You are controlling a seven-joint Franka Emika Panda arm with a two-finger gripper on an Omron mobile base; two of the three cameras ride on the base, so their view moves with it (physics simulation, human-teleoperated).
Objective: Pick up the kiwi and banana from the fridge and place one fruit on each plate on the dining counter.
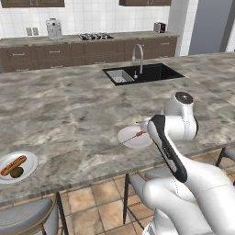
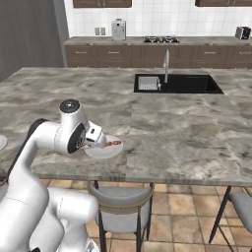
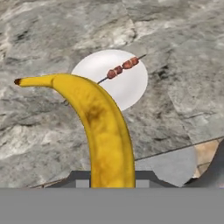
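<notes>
In the hand view a curved yellow banana (image 3: 105, 131) with a dark tip rises from between my gripper (image 3: 112, 178), which is shut on it. Beyond it a small white plate (image 3: 127, 89) lies on the marbled dining counter (image 1: 69, 105), carrying a thin skewer of meat pieces (image 3: 122, 68). The same plate (image 1: 130, 140) sits near the counter's front edge, right beside my wrist, which hides the fingers. A second white plate (image 1: 31, 161) at the counter's left front holds a reddish sausage (image 1: 13, 165) and the small brown-green kiwi (image 1: 17, 172).
A black sink (image 1: 142, 73) with a curved tap (image 1: 137, 56) sits mid-counter. Stools (image 2: 120, 204) stand below the counter's front edge. The blue-grey fridge (image 1: 211, 25) is at the far right, with brown wall cabinets (image 1: 59, 53) behind the counter.
</notes>
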